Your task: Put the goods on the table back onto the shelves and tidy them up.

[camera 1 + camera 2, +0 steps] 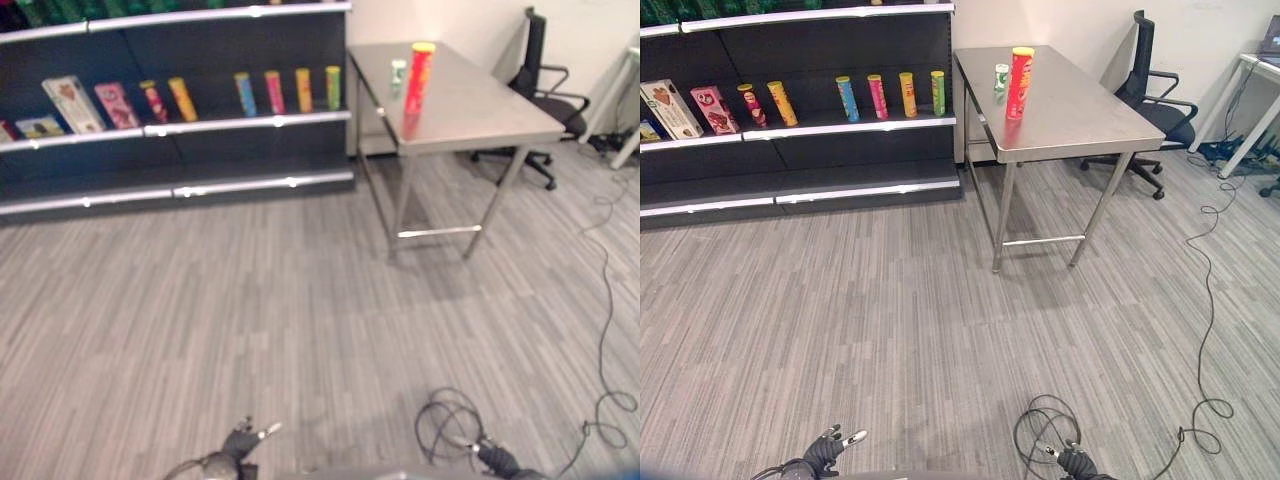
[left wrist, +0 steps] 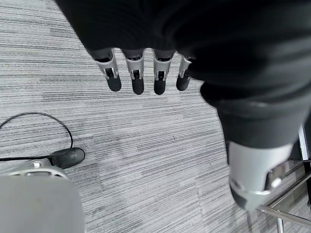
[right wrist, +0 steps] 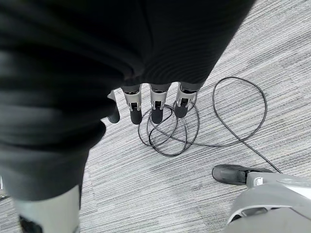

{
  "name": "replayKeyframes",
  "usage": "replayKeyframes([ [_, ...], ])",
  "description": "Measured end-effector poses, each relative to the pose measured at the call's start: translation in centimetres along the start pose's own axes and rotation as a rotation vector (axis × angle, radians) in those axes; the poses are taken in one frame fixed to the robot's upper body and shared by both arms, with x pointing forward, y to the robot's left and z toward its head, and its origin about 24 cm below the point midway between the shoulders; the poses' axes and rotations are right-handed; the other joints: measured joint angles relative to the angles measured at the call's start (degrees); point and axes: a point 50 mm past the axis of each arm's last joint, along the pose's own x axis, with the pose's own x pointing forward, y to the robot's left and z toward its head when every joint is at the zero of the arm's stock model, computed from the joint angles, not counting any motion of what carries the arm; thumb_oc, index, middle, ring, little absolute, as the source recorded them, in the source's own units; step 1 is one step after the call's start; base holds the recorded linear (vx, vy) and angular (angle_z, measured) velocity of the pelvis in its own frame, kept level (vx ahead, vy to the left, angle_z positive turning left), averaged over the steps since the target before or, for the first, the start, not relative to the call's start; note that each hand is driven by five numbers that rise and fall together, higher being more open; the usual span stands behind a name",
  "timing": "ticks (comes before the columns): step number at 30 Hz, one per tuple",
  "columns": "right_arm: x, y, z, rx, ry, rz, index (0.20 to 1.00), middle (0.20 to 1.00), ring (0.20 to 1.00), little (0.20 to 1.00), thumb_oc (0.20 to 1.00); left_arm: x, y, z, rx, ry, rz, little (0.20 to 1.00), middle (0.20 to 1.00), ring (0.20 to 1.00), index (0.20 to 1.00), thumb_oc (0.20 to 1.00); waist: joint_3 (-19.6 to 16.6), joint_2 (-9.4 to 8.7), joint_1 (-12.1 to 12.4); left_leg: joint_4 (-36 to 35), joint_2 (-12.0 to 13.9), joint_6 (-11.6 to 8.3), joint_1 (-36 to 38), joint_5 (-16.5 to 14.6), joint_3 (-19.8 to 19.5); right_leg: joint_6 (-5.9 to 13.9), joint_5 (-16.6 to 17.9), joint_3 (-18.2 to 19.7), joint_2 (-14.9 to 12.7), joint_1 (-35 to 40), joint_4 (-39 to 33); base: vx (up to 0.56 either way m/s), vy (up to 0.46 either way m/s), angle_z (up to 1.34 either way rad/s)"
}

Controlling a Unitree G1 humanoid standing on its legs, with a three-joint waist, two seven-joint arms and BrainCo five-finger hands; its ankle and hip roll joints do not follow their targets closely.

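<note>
A tall red tube with a yellow lid stands upright on the steel table, with a small green-and-white can just behind it. Left of the table, the dark shelves hold a row of tubes and some boxes on the middle level. My left hand hangs low over the floor with straight fingers, holding nothing; it also shows at the bottom edge. My right hand hangs the same way, open and holding nothing, low at the bottom edge. Both are far from the table.
A black office chair stands behind the table's right end. A white desk leg and a thin cord across the floor are at the far right. Grey plank floor lies between me and the shelves.
</note>
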Motion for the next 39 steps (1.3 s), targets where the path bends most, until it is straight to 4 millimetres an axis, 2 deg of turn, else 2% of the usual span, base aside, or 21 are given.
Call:
replayKeyframes([
  [3,0.0,0.0,0.0,-0.003,-0.001,0.001,1.000,1.000,1.000,1.000,1.000,0.1,-0.1,0.3,-0.015,-0.008,-0.005,1.000,1.000,1.000,1.000,1.000,0.1,-0.05,0.1,1.4,0.1,-0.14,-1.9,0.0,-0.3,-0.03,-0.1,0.0,-0.1,-1.2,0.0,-0.14,-0.084,0.05],
  [6,0.3,0.4,1.2,0.008,-0.042,0.017,1.000,1.000,1.000,1.000,1.000,0.4,-0.8,3.2,-0.064,-0.113,-0.035,1.000,1.000,1.000,1.000,1.000,5.2,-1.60,1.6,16.4,-0.1,-2.53,-12.6,1.2,-4.6,-0.79,0.5,-0.5,-1.5,-4.5,1.7,0.02,-0.188,0.11],
  [10,0.2,0.1,0.6,0.013,-0.021,0.012,1.000,1.000,1.000,1.000,1.000,0.7,0.3,2.4,-0.116,-0.057,0.015,1.000,1.000,1.000,1.000,1.000,9.1,-2.95,2.3,30.1,0.4,-7.37,-20.2,4.1,-7.5,-3.95,0.3,-1.9,-1.6,-3.5,0.8,0.12,-0.081,0.16],
  [11,0.2,0.1,0.6,0.013,-0.019,0.011,1.000,1.000,1.000,1.000,1.000,0.7,0.4,1.7,-0.114,-0.027,0.022,1.000,1.000,1.000,1.000,1.000,9.2,-2.82,2.2,30.1,1.2,-7.52,-20.3,4.0,-7.4,-4.06,0.4,-2.4,-1.2,-3.3,0.5,0.19,-0.022,-0.04],
  [13,0.2,0.4,0.5,0.010,-0.018,0.018,1.000,1.000,1.000,1.000,1.000,0.5,0.5,0.0,-0.114,0.042,0.034,1.000,1.000,1.000,1.000,1.000,9.2,-2.86,1.8,26.8,3.0,-7.50,-20.6,3.9,-6.9,-4.36,0.4,-2.5,-0.2,-3.1,-0.6,0.37,0.072,0.04],
  [15,0.3,0.6,0.8,-0.019,-0.022,0.028,1.000,1.000,1.000,1.000,1.000,0.4,0.7,-0.4,-0.108,0.065,0.041,1.000,1.000,1.000,1.000,1.000,9.5,-2.56,2.7,10.1,6.0,-8.56,-19.7,4.8,-6.0,-4.45,0.7,-0.7,1.5,-4.5,-1.4,0.50,0.095,0.10],
  [17,0.5,0.6,1.6,-0.023,-0.037,0.022,1.000,1.000,1.000,1.000,1.000,0.6,0.3,0.0,-0.116,0.053,0.036,1.000,1.000,1.000,1.000,1.000,10.4,-2.12,3.8,-2.0,8.7,-11.16,-19.7,7.3,-6.2,-4.19,1.1,0.4,2.8,-4.7,-1.4,0.34,0.050,-0.01],
  [21,1.0,0.4,4.2,-0.036,-0.092,0.011,1.000,1.000,1.000,1.000,1.000,0.6,-0.2,0.3,-0.127,0.039,0.026,1.000,1.000,1.000,1.000,1.000,10.5,-0.81,7.8,-1.5,12.1,-13.30,-20.7,9.0,-3.1,-2.99,-0.6,5.4,3.1,-2.6,-1.3,0.49,0.114,-0.57],
  [23,1.0,0.5,4.4,-0.039,-0.108,0.018,1.000,1.000,1.000,1.000,1.000,0.5,-0.3,-0.1,-0.130,0.048,0.025,1.000,1.000,1.000,1.000,1.000,9.1,-0.65,8.8,-1.5,11.8,-12.80,-19.9,8.7,-2.6,-3.00,-1.3,8.0,2.2,-2.4,-1.3,0.53,0.165,-0.94],
  [24,1.0,0.6,4.3,-0.040,-0.103,0.025,1.000,1.000,1.000,1.000,1.000,0.6,-0.2,0.2,-0.128,0.042,0.026,1.000,1.000,1.000,1.000,1.000,8.1,-0.81,8.9,0.3,10.4,-11.45,-18.3,8.1,-2.6,-1.79,-2.4,9.5,0.5,-1.5,-1.3,0.65,0.231,-0.77],
  [26,0.8,1.0,2.7,-0.037,-0.058,0.038,1.000,1.000,1.000,1.000,1.000,0.6,0.3,1.2,-0.126,-0.004,0.038,1.000,1.000,1.000,1.000,1.000,7.0,-3.42,9.3,0.1,6.6,-6.21,-15.9,9.4,0.1,0.93,-3.6,9.9,-4.0,-0.8,1.4,0.32,0.152,-0.61],
  [28,0.6,1.3,1.9,-0.059,-0.044,0.063,1.000,1.000,1.000,1.000,1.000,0.6,0.5,2.9,-0.117,-0.085,0.028,1.000,1.000,1.000,1.000,1.000,6.7,-3.66,9.4,-0.3,4.7,-1.50,-12.5,8.3,2.4,5.28,-7.3,9.5,-7.4,-6.0,17.1,0.25,0.187,-0.38],
  [29,0.4,1.6,1.4,-0.055,-0.047,0.075,1.000,1.000,1.000,1.000,1.000,0.5,1.2,4.0,-0.103,-0.139,0.034,1.000,1.000,1.000,1.000,1.000,5.7,-3.94,8.8,0.6,3.4,0.28,-11.5,6.1,2.6,7.26,-8.2,10.0,-9.1,-9.0,25.8,0.31,0.240,-0.05],
  [30,0.1,1.8,0.6,-0.048,-0.031,0.085,1.000,1.000,1.000,1.000,1.000,0.5,1.9,5.8,-0.089,-0.204,0.042,1.000,1.000,1.000,1.000,1.000,4.7,-4.58,8.2,1.1,1.0,1.21,-10.5,3.5,2.1,9.69,-3.4,13.4,-10.9,-13.0,36.0,0.34,0.256,0.08],
  [31,0.1,2.0,1.1,-0.041,-0.057,0.091,1.000,1.000,1.000,1.000,1.000,0.5,2.1,5.8,-0.081,-0.209,0.046,1.000,1.000,1.000,1.000,1.000,4.7,-4.95,7.7,0.7,0.0,2.11,-8.8,3.8,2.0,11.17,-0.4,16.0,-12.1,-18.5,47.4,0.35,0.240,0.24],
  [32,0.1,2.1,1.3,-0.031,-0.067,0.091,1.000,1.000,1.000,1.000,1.000,0.5,2.2,6.0,-0.079,-0.213,0.048,1.000,1.000,1.000,1.000,1.000,4.5,-4.98,5.9,0.6,-0.7,2.62,-7.9,3.4,1.5,10.88,-0.2,15.6,-13.3,-20.6,52.6,0.51,0.281,0.48],
  [33,0.0,2.0,0.9,-0.024,-0.060,0.090,1.000,1.000,1.000,1.000,1.000,0.4,2.4,6.4,-0.076,-0.230,0.050,1.000,1.000,1.000,1.000,1.000,4.5,-3.85,4.4,0.5,-1.6,4.97,-5.8,0.1,-0.3,10.50,0.5,15.1,-13.8,-23.7,55.9,0.38,0.190,0.52],
  [34,0.0,2.0,1.0,-0.016,-0.062,0.087,1.000,1.000,1.000,1.000,1.000,0.4,2.2,6.1,-0.079,-0.222,0.049,1.000,1.000,1.000,1.000,1.000,4.5,-2.87,4.2,0.7,-1.9,4.52,-4.0,0.8,0.2,9.29,-0.5,12.5,-14.6,-26.2,57.1,0.15,0.039,0.43],
  [36,0.1,1.8,1.1,-0.011,-0.062,0.083,1.000,1.000,1.000,1.000,1.000,0.4,2.3,5.5,-0.081,-0.204,0.050,1.000,1.000,1.000,1.000,1.000,3.9,-1.52,3.5,-0.3,-2.0,5.17,-1.9,0.1,0.1,7.76,-1.4,8.4,-14.8,-29.0,52.8,0.47,-0.064,0.31],
  [37,0.0,1.1,1.1,-0.016,-0.061,0.070,1.000,1.000,1.000,1.000,1.000,0.5,1.8,5.6,-0.099,-0.203,0.043,1.000,1.000,1.000,1.000,1.000,4.4,-0.40,2.4,-0.1,-2.0,5.35,-0.3,-3.9,-0.8,7.84,-1.4,3.1,-15.0,-31.0,41.5,0.85,-0.194,0.17],
  [39,0.2,0.9,1.5,-0.013,-0.062,0.060,1.000,1.000,1.000,1.000,1.000,0.6,2.5,5.0,-0.140,-0.166,0.075,1.000,1.000,1.000,1.000,1.000,4.7,-0.77,1.2,-0.3,-2.2,3.19,0.9,-4.4,-1.4,7.85,0.1,-1.5,-13.7,-29.7,19.5,0.57,-0.164,0.21],
])
